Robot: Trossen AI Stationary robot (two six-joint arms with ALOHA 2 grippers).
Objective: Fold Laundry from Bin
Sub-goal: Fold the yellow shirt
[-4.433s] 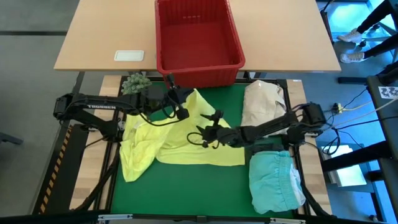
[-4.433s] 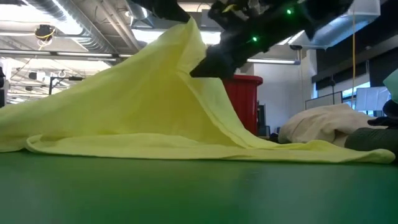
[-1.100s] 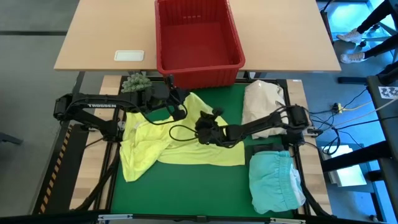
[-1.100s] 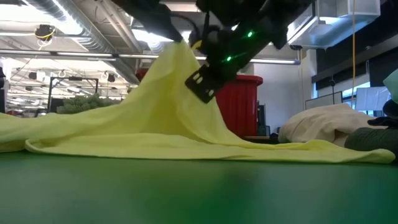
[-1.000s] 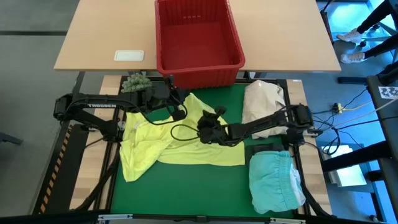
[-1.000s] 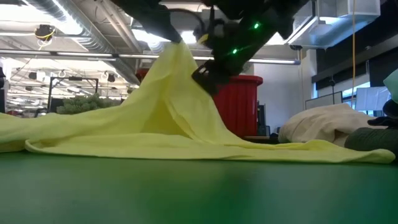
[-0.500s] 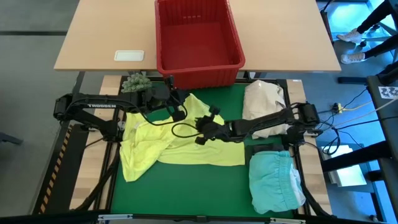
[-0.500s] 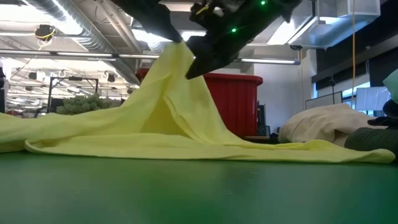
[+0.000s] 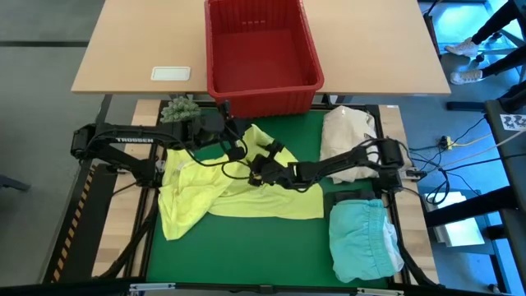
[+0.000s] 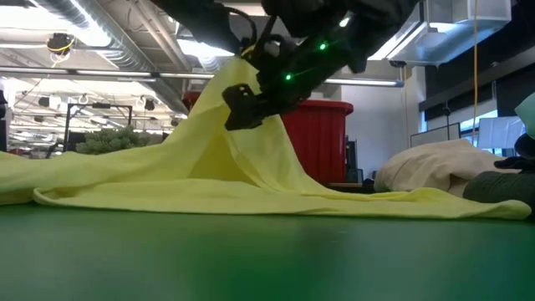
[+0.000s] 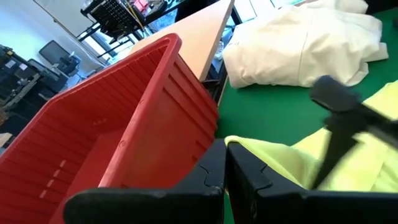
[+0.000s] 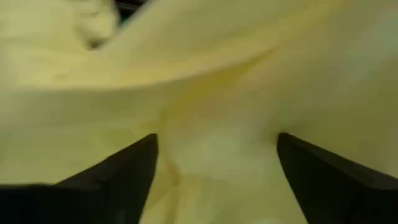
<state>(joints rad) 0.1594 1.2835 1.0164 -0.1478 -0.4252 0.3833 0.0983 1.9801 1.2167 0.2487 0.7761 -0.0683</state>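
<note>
1. Mostly we see the yellow garment [image 9: 238, 185] sprawled over the left-centre of the green mat [image 9: 246, 255] in the high view, one part raised into a peak near upper centre, just below the red bin [image 9: 261, 49].
2. We judge the cloth light, thin and floppy: it drapes in soft folds and tents up from a single pinch, so it will sag and slide, not hold shape. Best taken at an edge, hem or corner rather than mid-panel, so it hangs flat.
3. Left gripper [image 11: 225, 163]: fingers closed tight on a fold of the yellow garment, holding the peak up right beside the bin's wall.
4. Right gripper [image 12: 214, 165]: jaws spread wide, fingers on either side of yellow cloth that fills its wrist view; we see nothing clamped. In the high view it sits centre frame [image 9: 256, 167], over the garment and just right of the left gripper. Whether the fingertips touch the fabric, we cannot tell.
5. In the low view the right gripper [image 10: 242, 104] is against the slope of the raised yellow peak, upper centre.
6. Other laundry: the turquoise garment [image 9: 366, 238] lies bunched at lower right. The cream bundle [image 9: 349, 131] sits at right of centre. The bin looks empty.
</note>
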